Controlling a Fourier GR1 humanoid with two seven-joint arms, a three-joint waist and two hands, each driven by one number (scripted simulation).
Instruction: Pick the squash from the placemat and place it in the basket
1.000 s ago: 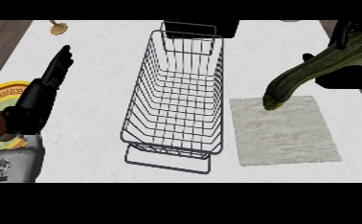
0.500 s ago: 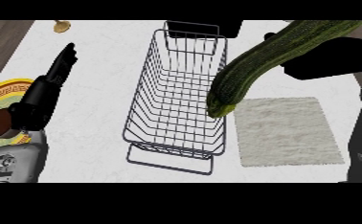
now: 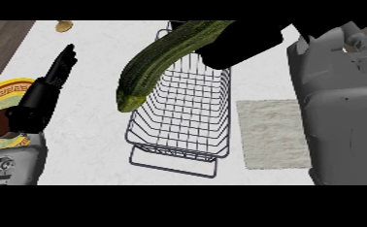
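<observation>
The black right hand [image 3: 240, 44] is gripping the long dark-green squash [image 3: 159, 62], hanging over the wire basket's [image 3: 183, 119] ten-o'clock rim; the left hand [image 3: 50, 88] is resting open.

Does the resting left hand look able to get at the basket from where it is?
Probably yes: the left hand rests open beside the basket, with bare counter between; only the squash overhangs the basket's left rim.

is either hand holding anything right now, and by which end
The right hand holds the squash by its upper end; the lower end hangs free over the basket's left rim. The left hand holds nothing, resting open at the left.
</observation>
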